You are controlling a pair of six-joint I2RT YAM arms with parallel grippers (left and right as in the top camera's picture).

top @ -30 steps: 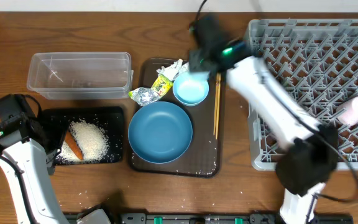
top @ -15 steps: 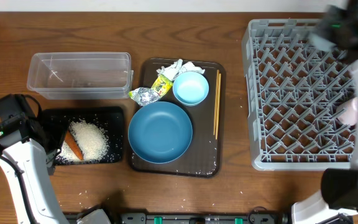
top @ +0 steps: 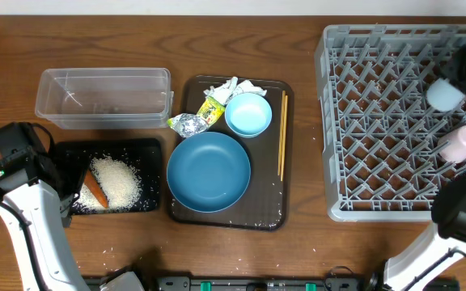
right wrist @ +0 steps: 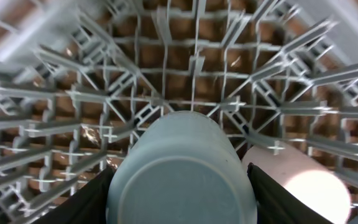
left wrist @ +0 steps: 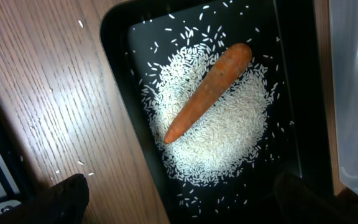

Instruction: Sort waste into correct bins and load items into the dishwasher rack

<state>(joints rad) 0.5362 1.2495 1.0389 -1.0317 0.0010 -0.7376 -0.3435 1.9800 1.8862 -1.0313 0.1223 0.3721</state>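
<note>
Your right arm has swung from above the dark serving tray (top: pixel 269 206) to the far right side of the grey dishwasher rack (top: pixel 379 121), so 1 cup looks about to be loaded. The right end effector (right wrist: pixel 182 202) is clamped on a small white cup (right wrist: pixel 180 163), 1 finger on each side, just above the pegs and beside a pinkish cup (top: pixel 462 143) already lying in the rack. The left end effector (left wrist: pixel 185 202) hangs spread wide and empty over the black tray (left wrist: pixel 291 93) holding rice (left wrist: pixel 222 143) and carrot (left wrist: pixel 207 93).
</note>
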